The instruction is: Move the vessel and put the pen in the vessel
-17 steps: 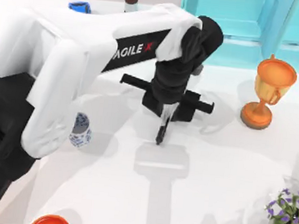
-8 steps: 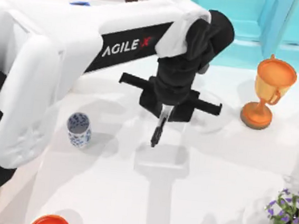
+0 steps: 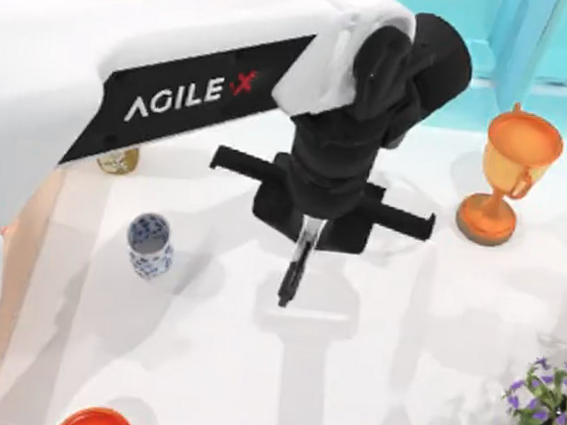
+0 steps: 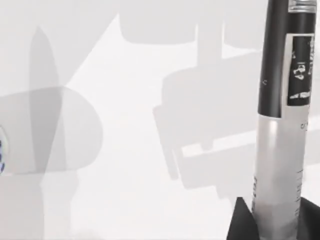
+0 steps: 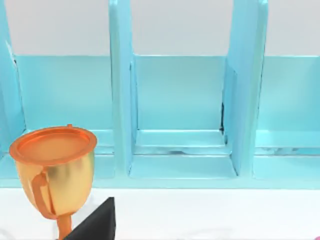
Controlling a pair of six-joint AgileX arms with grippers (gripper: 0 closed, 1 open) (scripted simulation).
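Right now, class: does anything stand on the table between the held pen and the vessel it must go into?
Nothing visible does. The left gripper holds the pen above bare table; the vessel stands to its left, with open surface between them.

The left arm (image 3: 175, 92) reads "AGILE X"; the pen (image 4: 280, 120) label print seems illegible

Bare table (image 3: 208, 366) lies between pen (image 3: 293, 274) and vessel (image 3: 149, 245).
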